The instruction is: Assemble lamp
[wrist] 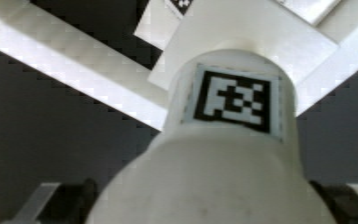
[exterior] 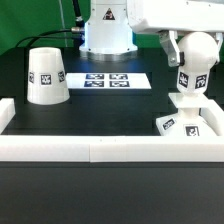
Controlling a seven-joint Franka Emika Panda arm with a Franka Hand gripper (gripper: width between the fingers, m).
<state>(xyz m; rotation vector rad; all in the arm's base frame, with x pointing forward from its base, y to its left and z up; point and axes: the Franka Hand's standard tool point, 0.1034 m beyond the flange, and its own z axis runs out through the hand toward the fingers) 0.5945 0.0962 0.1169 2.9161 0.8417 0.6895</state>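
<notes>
Broadly, the black table [exterior: 110, 115] fills the exterior view, edged at the front and at both sides by long white border walls [exterior: 100, 148]. The white arm [exterior: 160, 15] enters from the upper part of the exterior view's right, beside its own pedestal [exterior: 105, 35] at the rear centre.

Shade [exterior: 45, 75]: the largest lamp part, standing on the table at the exterior view's left with its wide end down and its narrow end up, one square tag facing the camera. It is well apart from the other two parts.

Marker board [exterior: 110, 80]: lies flat on the table just in front of the pedestal.

Base block [exterior: 185, 125]: rests on the table at the exterior view's right, near the front wall, with tags on the faces that show.

Bulb [exterior: 190, 98]: upright directly over the base block, its narrow lower end meeting the block's top. Whether it is fully seated cannot be told. In the wrist view its white body and tag fill the lower middle of the frame.

Gripper [exterior: 192, 72]: closed around the bulb's upper part. In the wrist view a dark finger [wrist: 60, 200] shows against each side of the bulb.
</notes>
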